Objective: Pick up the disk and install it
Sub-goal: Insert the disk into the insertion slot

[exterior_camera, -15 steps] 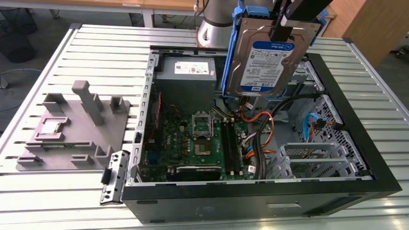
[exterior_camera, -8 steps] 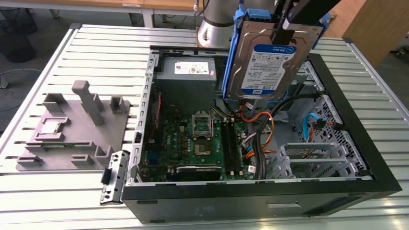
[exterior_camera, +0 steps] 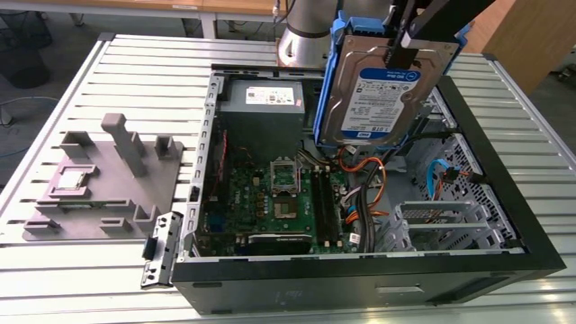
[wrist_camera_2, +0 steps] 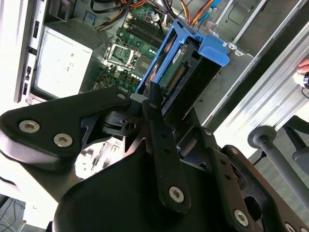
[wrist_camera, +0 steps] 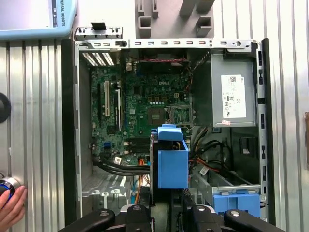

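Above the case (exterior_camera: 360, 273), the disk (exterior_camera: 378, 94) hangs long-axis vertical

The open computer case (exterior_camera: 360, 283) lies on the desk (exterior_camera: 135, 61). Inside it, in the exterior view, the power supply box (exterior_camera: 261, 101) sits at the far end, and the motherboard (exterior_camera: 270, 196) lies on the bottom, in front of that box. A metal cage (exterior_camera: 441, 223) stands at the exterior view's right. The disk (exterior_camera: 382, 94) hangs nearly upright above the case, gripped at its top by the claw (exterior_camera: 402, 47). At the exterior view's left of the case a holder block (exterior_camera: 108, 169) stands on the desk, and a small latch part (exterior_camera: 158, 246) lies just beside the case's near corner.
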You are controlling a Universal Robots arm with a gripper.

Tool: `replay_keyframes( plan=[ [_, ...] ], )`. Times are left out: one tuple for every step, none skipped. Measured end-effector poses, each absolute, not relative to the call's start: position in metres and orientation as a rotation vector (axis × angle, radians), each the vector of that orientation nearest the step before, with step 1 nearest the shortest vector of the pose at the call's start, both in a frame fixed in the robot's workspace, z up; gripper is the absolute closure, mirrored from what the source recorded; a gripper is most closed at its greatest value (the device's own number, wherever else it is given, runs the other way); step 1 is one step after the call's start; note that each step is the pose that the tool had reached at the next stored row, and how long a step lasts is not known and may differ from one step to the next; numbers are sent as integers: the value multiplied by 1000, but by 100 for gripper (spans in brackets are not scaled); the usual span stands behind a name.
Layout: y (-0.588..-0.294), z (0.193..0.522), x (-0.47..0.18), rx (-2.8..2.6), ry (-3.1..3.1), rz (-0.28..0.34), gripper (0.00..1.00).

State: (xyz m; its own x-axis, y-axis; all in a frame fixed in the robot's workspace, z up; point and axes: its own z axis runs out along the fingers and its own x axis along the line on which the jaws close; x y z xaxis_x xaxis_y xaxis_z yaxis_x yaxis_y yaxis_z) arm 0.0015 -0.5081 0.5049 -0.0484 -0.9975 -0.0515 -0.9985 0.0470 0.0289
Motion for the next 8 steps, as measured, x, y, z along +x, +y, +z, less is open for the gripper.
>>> replay_keyframes(
  plan=[
    [-508,505,2,-2155,2260,88,65],
    [-509,505,2,-2155,2260,88,65],
    [-511,505,2,-2155,2260,88,65],
    [-511,505,2,-2155,2260,88,65],
    [-511,505,2,-2155,2260,88,65],
    [-511,505,2,-2155,2260,88,65],
    [-511,505,2,-2155,2260,88,65],
    [-511,505,2,-2155,2260,88,65]
  ],
)
